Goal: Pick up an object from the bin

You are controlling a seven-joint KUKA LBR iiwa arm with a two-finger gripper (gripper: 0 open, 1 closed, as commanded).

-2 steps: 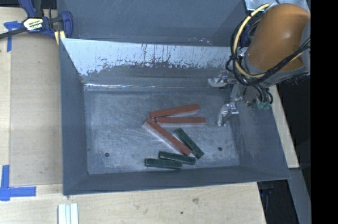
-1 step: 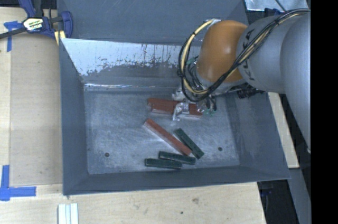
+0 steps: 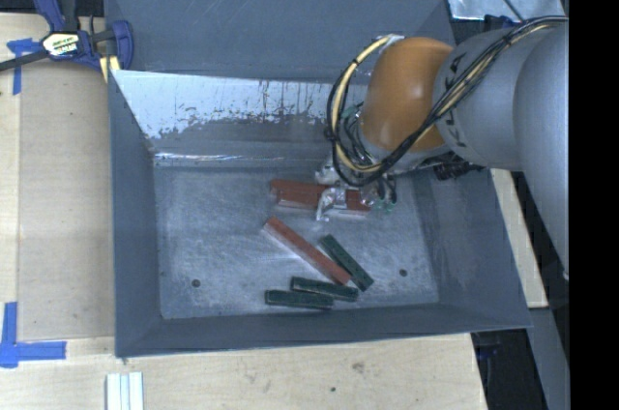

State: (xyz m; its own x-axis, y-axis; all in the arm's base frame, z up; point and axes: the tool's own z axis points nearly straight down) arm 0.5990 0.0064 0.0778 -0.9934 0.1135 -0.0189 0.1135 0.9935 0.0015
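Observation:
My gripper point(image 3: 330, 196) hangs low over the middle of the bin floor, right at a brown rectangular block point(image 3: 294, 194) that lies flat and runs left to right under it. The block's right end point(image 3: 358, 200) shows past the gripper. Just below it lies a long reddish-brown stick point(image 3: 306, 249), slanting down to the right and apart from the gripper.
Three dark green sticks lie near the bin's front: one slanted point(image 3: 347, 264) beside the reddish stick, two flat point(image 3: 324, 288) point(image 3: 298, 299) below it. The arm's orange cover and cables hang over the bin's right side. The left part of the floor is bare.

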